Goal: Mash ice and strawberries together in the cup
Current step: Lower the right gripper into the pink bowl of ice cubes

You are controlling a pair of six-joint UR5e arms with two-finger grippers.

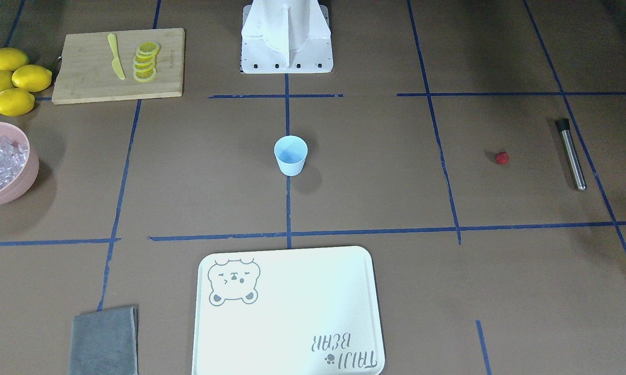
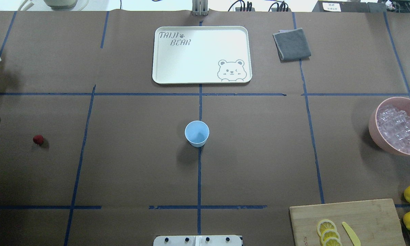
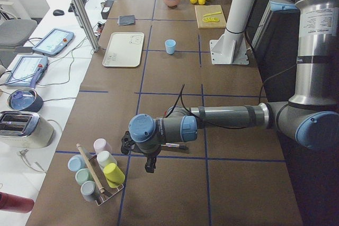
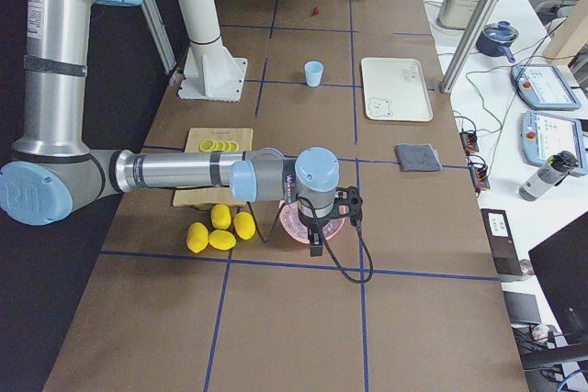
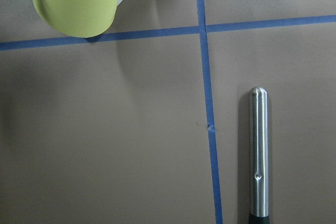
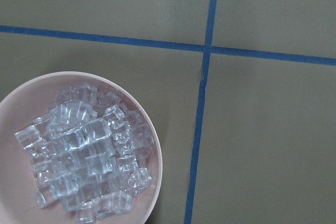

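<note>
We see the light-blue cup (image 1: 291,155) standing upright at the middle of the brown table, on a blue tape line. The strawberry (image 1: 502,157) lies alone toward the robot's left end, near a steel muddler (image 1: 572,154) with a black tip. The ice (image 1: 0,164) is heaped in a pink bowl (image 1: 25,181) at the robot's right end, well apart from the cup. Beside the bowl are four lemons (image 1: 14,78) and a wooden cutting board (image 1: 83,78) carrying lemon slices (image 1: 146,61) and a yellow knife (image 1: 115,56).

The left gripper (image 3: 150,165) hangs above the muddler, near a rack of coloured cups (image 3: 113,173). The right gripper (image 4: 317,243) hangs above the ice bowl. We cannot tell whether either gripper's fingers are wide or narrow.

A white bear tray (image 1: 292,312) and a folded grey cloth (image 1: 104,341) lie along the operators' side.
</note>
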